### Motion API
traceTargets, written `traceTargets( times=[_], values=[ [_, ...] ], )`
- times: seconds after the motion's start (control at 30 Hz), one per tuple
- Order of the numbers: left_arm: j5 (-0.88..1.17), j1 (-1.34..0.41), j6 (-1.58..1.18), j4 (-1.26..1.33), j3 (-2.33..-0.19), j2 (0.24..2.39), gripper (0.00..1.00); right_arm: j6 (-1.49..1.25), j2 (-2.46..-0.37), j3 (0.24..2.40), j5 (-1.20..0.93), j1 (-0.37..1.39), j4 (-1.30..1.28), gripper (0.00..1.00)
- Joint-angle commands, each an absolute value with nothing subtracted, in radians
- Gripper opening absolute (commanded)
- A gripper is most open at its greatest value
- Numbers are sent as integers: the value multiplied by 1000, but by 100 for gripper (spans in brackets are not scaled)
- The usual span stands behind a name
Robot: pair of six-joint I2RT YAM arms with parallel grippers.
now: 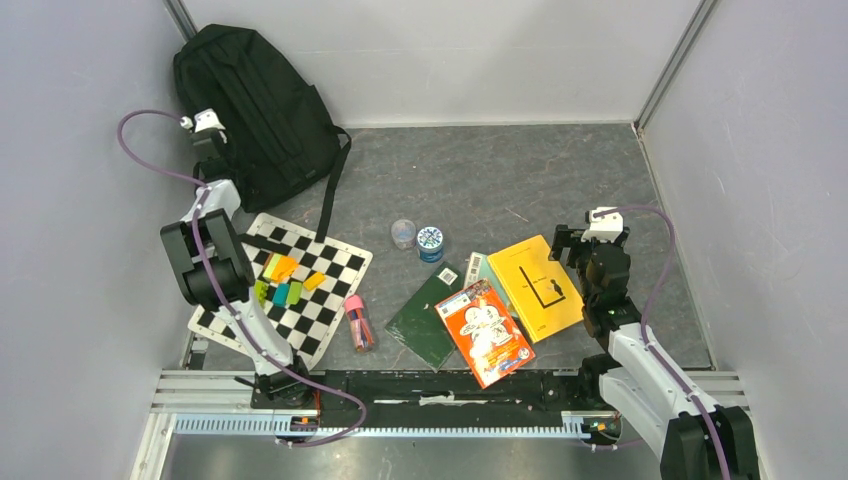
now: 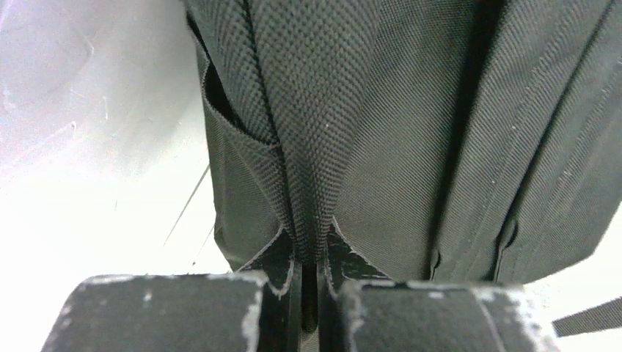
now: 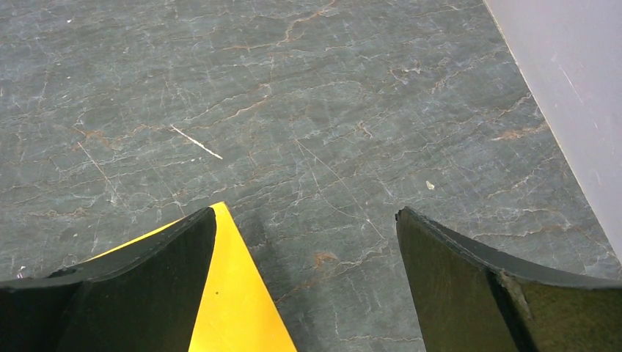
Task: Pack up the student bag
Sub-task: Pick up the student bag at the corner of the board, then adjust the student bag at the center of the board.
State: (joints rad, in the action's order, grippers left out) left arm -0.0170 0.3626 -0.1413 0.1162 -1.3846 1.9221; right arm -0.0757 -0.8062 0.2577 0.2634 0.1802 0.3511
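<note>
Lower centre of the top view: an orange comic [image 1: 484, 331], a green book [image 1: 430, 315] and a yellow book [image 1: 535, 283] were fanned out, with a chessboard [image 1: 322, 300] at lower left dotted with coloured blocks [image 1: 284, 280]. The right gripper [image 3: 306, 213] was left wide open, nothing held, right over the yellow book's corner. Way up at upper left, the backpack [image 1: 260, 110] was slumped against the wall, and a fold of its fabric was pinched tight in the left gripper [image 2: 309, 253].

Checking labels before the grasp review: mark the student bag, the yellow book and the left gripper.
student bag [image 1: 255, 110]: top external view, middle of its black body.
yellow book [image 1: 530, 275]: top external view, bare cover near its middle.
left gripper [image 2: 309, 246]: left wrist view, between fingertips pinching bag fabric.
</note>
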Motion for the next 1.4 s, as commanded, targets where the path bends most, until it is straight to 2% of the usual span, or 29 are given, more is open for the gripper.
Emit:
traceTargets(
  times=[0.0,0.27,0.63,0.77,1.0,1.2,1.37],
  values=[
    [-15,308,-98,245,-1361,1785,2,-65,-792,289,264,176,403,98],
    [-112,105,43,271,-1266,1633,2,-66,-773,268,250,177,410,98],
    [-230,-161,98,254,-1150,1398,2,-102,-752,244,171,176,391,98],
    [-202,-216,45,210,-1094,1293,2,-125,-777,253,130,176,366,98],
    [-212,-338,32,91,-985,1133,2,-200,-788,427,6,176,266,98],
    [-198,-399,41,102,-876,1017,2,-332,-834,610,-180,191,260,98],
    [-239,-487,103,138,-801,982,2,-466,-896,771,-206,262,199,98]
  ],
)
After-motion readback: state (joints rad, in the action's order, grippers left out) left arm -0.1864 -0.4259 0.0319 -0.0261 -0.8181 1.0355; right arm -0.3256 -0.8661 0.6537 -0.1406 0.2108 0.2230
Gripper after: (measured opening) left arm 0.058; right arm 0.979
